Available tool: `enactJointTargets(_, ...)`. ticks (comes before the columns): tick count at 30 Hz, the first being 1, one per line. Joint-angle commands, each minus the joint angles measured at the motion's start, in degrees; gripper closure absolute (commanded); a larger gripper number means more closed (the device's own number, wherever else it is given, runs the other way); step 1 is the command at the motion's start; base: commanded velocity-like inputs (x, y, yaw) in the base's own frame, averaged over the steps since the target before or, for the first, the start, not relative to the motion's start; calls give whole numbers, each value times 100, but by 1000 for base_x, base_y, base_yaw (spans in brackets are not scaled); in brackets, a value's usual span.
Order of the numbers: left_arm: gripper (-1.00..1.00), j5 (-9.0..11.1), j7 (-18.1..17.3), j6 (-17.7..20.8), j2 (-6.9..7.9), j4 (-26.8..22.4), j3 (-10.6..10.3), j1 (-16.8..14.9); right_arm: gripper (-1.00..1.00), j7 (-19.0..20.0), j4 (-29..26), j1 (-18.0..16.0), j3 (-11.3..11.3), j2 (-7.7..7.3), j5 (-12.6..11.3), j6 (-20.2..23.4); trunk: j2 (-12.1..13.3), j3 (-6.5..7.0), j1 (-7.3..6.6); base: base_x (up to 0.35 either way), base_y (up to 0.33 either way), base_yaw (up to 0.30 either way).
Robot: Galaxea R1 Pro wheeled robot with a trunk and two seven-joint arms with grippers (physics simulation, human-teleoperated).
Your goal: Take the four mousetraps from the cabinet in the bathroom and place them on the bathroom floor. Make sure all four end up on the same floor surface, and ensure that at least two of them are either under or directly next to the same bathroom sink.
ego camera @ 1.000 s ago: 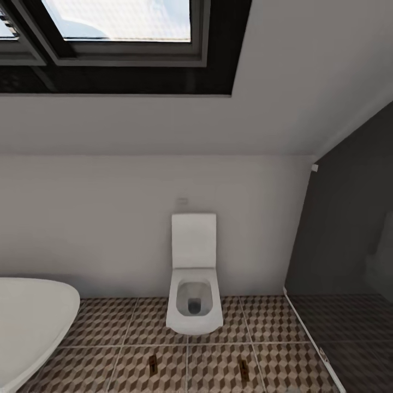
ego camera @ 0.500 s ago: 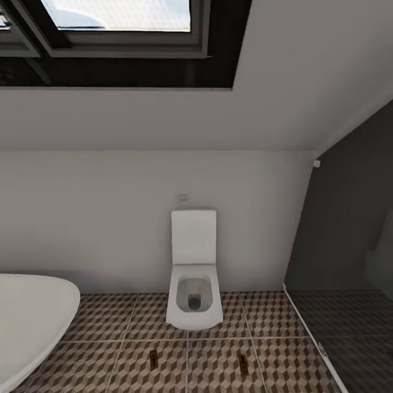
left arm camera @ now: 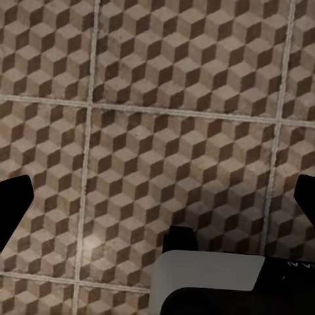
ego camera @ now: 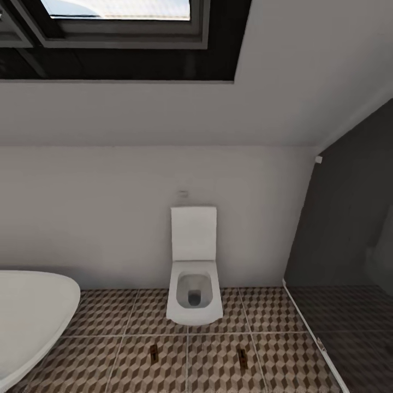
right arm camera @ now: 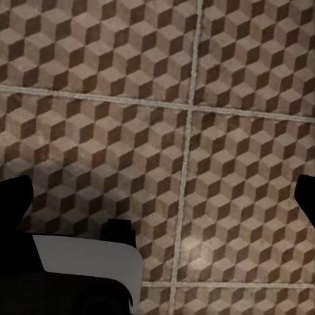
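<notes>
Two small flat brown wooden mousetraps lie on the bathroom floor (ego camera: 109, 316) of cube-patterned brown, beige and white tiles w/ pale grout lines. In the head view one mousetrap (ego camera: 154, 353) sits left of a grout line and the other mousetrap (ego camera: 241, 358) right of it — each on its own tile, well apart, both near the view's bottom edge and in front of the white rectangular toilet (ego camera: 194, 289). The toilet stands against the white back wall (ego camera: 98, 207), lid up, w/ a small pale button plate (ego camera: 182, 193) on the wall just above it. At the left edge the rim of a white rounded bathtub (ego camera: 33, 311) shows. On the right a dark grey glass-like partition (ego camera: 349, 229) meets the floor along a pale strip. Above, a dark-framed skylight (ego camera: 120, 33) is set in the sloped ceiling.

Both wrist views look down on bare patterned tiles. Left fingers (left arm camera: 157, 210) show as dark tips at opposite edges — spread wide, holding nothing. Right fingers (right arm camera: 157, 203) likewise — wide apart, nothing between them.
</notes>
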Motion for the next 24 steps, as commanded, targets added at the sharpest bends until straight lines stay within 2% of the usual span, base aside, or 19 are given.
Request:
enactJointTargets(1, -100, 56, 4, -8, 0, 2, -48, -5, -100, -22, 20, -4, -31, 1, 58, -11, -6, -17, 1, 0, 0, 0)
enactJointTargets(24, -100, 20, -36, 66, 0, -6, -56, -3, -100, -21, 20, 198, -31, -18, 58, 26, -6, -229, 1, 0, 0, 0)
